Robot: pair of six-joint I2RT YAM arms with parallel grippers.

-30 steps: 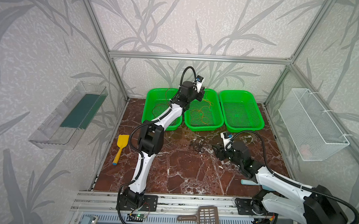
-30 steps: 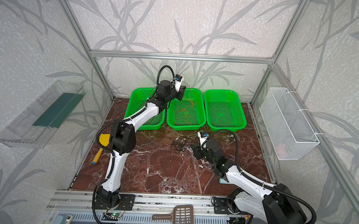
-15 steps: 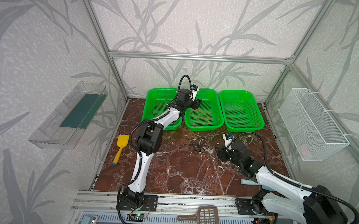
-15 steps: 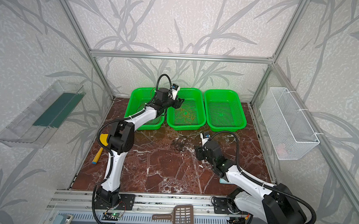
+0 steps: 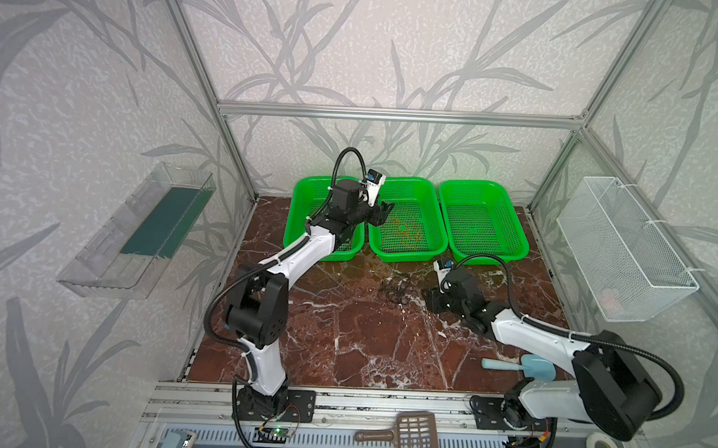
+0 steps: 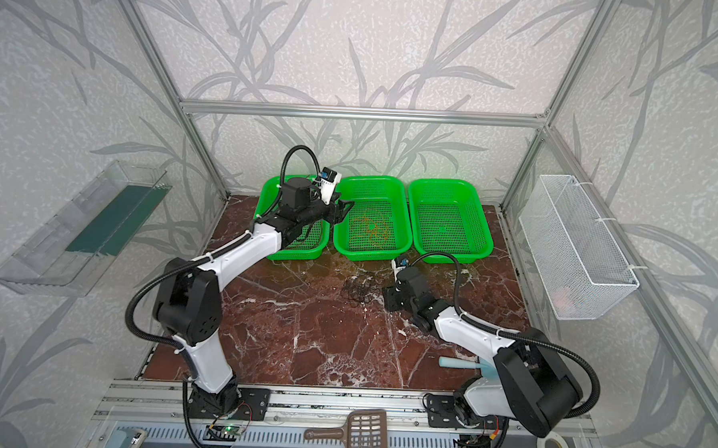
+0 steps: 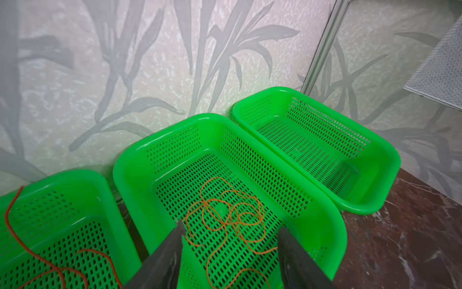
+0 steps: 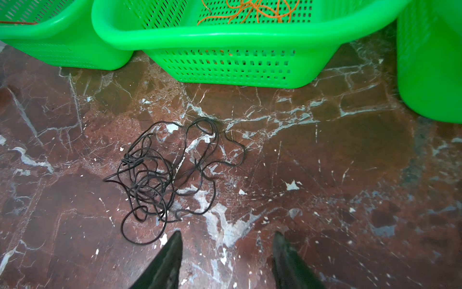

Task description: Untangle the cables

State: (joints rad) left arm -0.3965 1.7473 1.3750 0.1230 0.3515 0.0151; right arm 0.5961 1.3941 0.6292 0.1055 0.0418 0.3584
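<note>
Now black cable (image 8: 147, 185), thin, floppy, being faced; outer loop looks best hold. Left gripper (image 7: 230, 240) closing, right gripper (image 8: 226, 245) being held open, empty.

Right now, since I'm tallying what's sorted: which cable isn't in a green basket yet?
The black cable, bunched on the tabletop. The orange cable lies in the middle basket, the red-brown cable in the left basket.

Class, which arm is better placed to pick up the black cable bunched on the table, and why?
Probably the right: the right gripper hovers open beside the black cable; the left gripper is away over the middle basket.
</note>
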